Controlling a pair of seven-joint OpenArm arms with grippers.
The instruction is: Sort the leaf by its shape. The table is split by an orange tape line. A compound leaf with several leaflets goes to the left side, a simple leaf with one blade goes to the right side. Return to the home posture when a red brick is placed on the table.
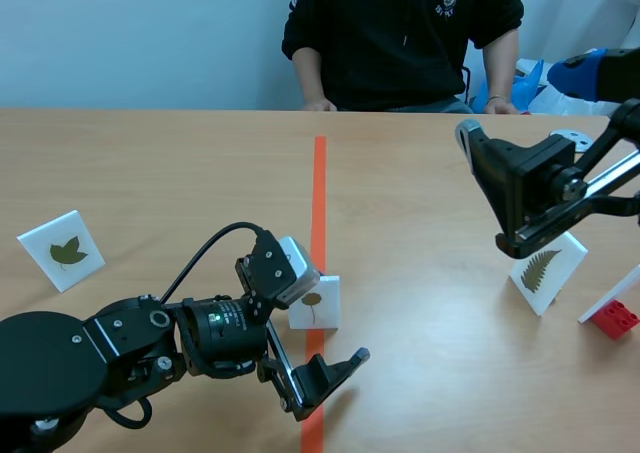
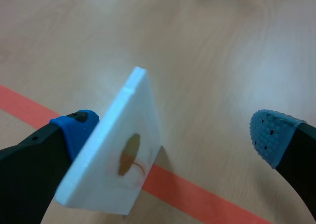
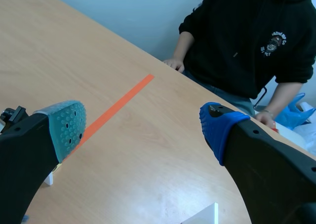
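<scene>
- left wrist view: the left gripper [image 2: 175, 130] gapes wide; one blue pad [image 2: 76, 130] touches the tilted white leaf tile [image 2: 118, 155], and the other pad is well apart from it.
- that tile bears a single-blade leaf and sits on the orange tape line [image 2: 197, 199].
- the right gripper [image 3: 140, 127] is spread wide above the table [image 3: 148, 174].

Wooden table [image 1: 420, 203], orange tape line [image 1: 319, 173]
A lobed-leaf card [image 1: 62, 250] stood left, a small-leaf card [image 1: 318, 303] on the tape, a fern card [image 1: 547, 270] near a red brick [image 1: 613, 319].
</scene>
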